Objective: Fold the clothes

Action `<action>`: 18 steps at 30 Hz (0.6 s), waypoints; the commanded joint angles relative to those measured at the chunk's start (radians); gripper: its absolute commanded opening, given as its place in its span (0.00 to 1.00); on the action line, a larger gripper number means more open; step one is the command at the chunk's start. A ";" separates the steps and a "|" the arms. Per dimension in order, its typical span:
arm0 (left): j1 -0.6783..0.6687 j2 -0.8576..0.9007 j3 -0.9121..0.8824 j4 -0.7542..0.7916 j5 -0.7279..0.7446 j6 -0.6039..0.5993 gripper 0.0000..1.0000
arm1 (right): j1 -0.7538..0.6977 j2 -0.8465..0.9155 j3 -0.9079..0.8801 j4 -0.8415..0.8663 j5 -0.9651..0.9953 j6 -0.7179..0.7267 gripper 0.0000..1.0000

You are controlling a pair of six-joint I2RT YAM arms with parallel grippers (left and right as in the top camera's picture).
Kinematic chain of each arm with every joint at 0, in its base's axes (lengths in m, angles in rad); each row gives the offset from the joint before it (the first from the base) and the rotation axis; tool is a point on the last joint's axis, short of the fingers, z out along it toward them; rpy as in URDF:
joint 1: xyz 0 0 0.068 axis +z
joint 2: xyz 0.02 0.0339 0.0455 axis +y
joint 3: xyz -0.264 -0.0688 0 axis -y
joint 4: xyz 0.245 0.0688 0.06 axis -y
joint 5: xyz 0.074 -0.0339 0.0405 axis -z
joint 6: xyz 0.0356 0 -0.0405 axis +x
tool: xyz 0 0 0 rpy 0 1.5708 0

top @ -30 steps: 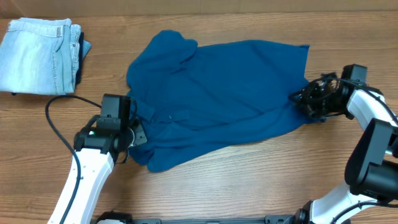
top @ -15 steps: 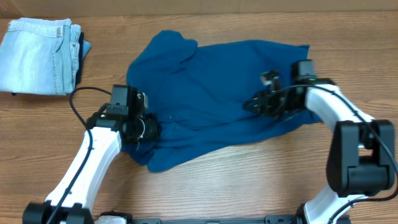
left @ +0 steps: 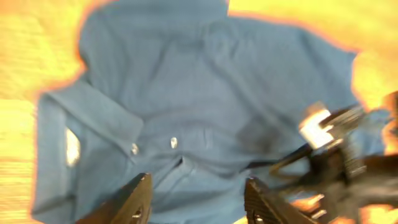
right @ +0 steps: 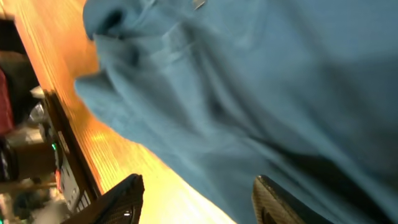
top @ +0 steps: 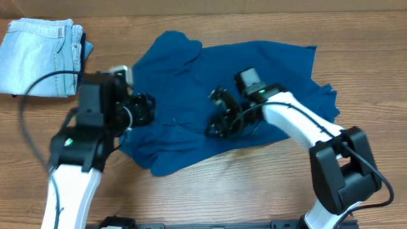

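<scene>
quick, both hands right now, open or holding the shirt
Left hand: open, holding nothing, above the polo shirt.
Right hand: open, holding nothing.

The left gripper (top: 144, 109) and right gripper (top: 216, 114) hang over the teal polo shirt (top: 267, 70), jeans (top: 38, 57) well apart.

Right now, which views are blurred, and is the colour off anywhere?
Overhead: sharp and evenly lit, with slight smear on the left gripper. Left wrist: motion-blurred, table blown out to orange, polo shirt buttons readable. Right wrist: heaviest smear, shirt folds streaked.
</scene>
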 commanded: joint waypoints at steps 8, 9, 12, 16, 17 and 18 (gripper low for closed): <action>0.004 -0.167 0.129 -0.066 -0.085 0.045 0.60 | 0.138 -0.027 0.022 0.205 0.112 0.013 0.62; 0.004 -0.169 0.129 -0.075 -0.085 0.045 0.60 | 0.141 -0.023 0.022 0.234 0.116 0.034 0.63; 0.004 -0.168 0.129 -0.100 -0.085 0.045 0.60 | 0.142 -0.008 0.022 0.292 0.118 0.079 0.62; 0.004 -0.168 0.129 -0.114 -0.085 0.050 0.60 | 0.145 0.021 0.022 0.323 0.096 0.093 0.62; 0.004 -0.168 0.129 -0.114 -0.085 0.052 0.60 | 0.148 0.026 0.022 0.327 0.096 0.092 0.62; 0.004 -0.168 0.129 -0.114 -0.085 0.052 0.60 | 0.152 0.029 0.022 0.329 0.096 0.092 0.62</action>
